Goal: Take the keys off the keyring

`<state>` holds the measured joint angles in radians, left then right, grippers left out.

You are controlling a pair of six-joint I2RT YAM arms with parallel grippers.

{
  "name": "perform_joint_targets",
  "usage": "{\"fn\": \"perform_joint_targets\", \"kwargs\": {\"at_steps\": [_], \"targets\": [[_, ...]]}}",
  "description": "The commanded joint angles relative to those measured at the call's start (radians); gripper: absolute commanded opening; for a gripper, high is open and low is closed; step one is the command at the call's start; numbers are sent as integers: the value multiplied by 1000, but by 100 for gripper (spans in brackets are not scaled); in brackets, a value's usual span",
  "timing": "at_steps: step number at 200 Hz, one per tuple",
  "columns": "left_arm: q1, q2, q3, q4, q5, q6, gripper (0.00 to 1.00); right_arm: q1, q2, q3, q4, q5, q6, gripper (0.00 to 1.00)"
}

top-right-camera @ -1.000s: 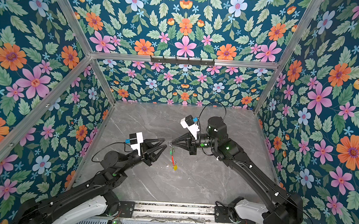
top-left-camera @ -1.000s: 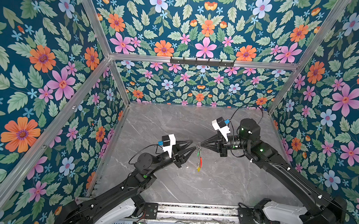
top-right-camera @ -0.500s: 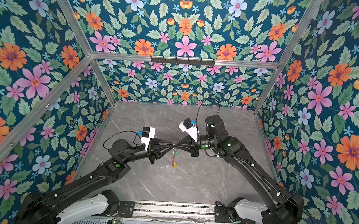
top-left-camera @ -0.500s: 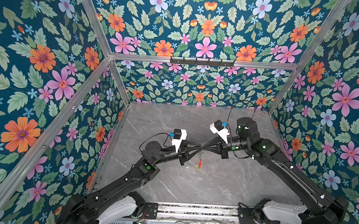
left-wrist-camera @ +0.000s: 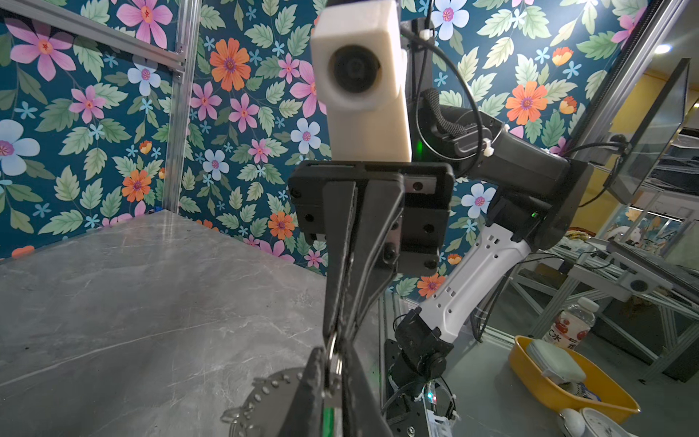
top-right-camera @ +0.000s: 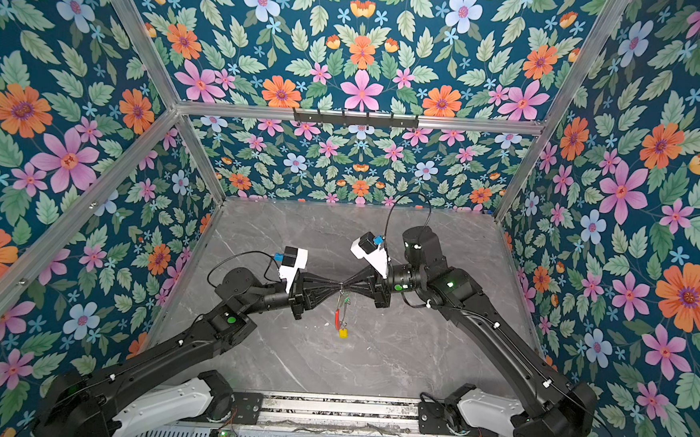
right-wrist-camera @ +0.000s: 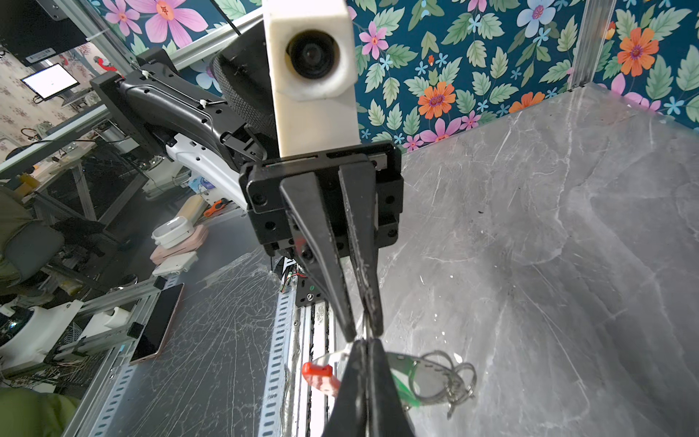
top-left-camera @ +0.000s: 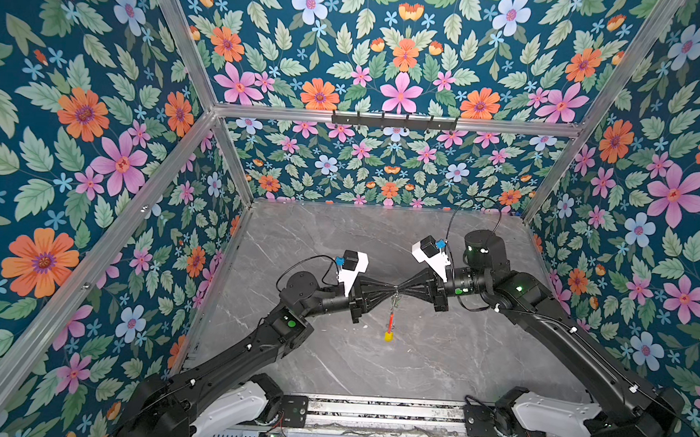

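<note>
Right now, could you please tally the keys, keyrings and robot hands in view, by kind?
Keys: 3, the yellow key, the green key and the red key
Keyrings: 1, the keyring
Hands: 2, the left hand and the right hand
Total: 6

A grey marble tabletop (top-left-camera: 435,366) fills the floor of the cell, closed in on three sides by floral wallpaper (top-left-camera: 405,44) – pink, orange and pale blue flowers on dark teal. Aluminium bars (top-left-camera: 263,112) frame the panels, and a black hook rail (top-left-camera: 394,121) sits on the back bar. A slotted metal rail (top-left-camera: 370,408) runs along the front edge. Outside the cell, the left wrist view shows a yellow basin (left-wrist-camera: 537,382) beside a white-capped bottle (left-wrist-camera: 571,325); the right wrist view shows a phone (right-wrist-camera: 157,325) lying flat and a lit monitor (right-wrist-camera: 51,80).
</note>
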<state>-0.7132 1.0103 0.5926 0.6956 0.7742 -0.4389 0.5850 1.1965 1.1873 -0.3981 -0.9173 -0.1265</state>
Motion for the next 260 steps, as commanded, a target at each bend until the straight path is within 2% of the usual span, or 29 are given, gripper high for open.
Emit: {"fn": "perform_joint_targets", "kwargs": {"at_steps": [1,44,67,102,107,124,140,159,183,202,229,260], "targets": [[7,-2,-2,70,39,-18,7,-1,-2,1,20,-8,-11,0],[13,-2,-10,111,60,-42,5,-1,4,0,17,-12,-12,0],[12,10,-17,163,87,-67,0,-1,7,1,21,-15,-10,0],[12,15,-30,225,87,-83,0,-1,-2,-15,67,-6,27,0],[14,11,-35,230,74,-84,0,-1,-6,-22,88,6,45,6],[14,-8,-50,222,2,-61,0,-2,-33,-59,173,42,100,30],[11,-44,-72,196,-89,-14,0,-2,-73,-109,276,106,159,38],[5,-95,-104,177,-214,43,0,-2,-125,-182,396,208,222,42],[-17,-127,-113,160,-340,115,0,-3,-156,-242,480,268,274,43],[-61,-124,-95,116,-453,185,0,-2,-151,-256,498,275,302,43],[-175,-115,-77,52,-681,329,0,-1,-150,-282,532,289,332,43],[-222,-113,-83,63,-810,390,0,-1,-146,-298,539,305,335,43]]}}
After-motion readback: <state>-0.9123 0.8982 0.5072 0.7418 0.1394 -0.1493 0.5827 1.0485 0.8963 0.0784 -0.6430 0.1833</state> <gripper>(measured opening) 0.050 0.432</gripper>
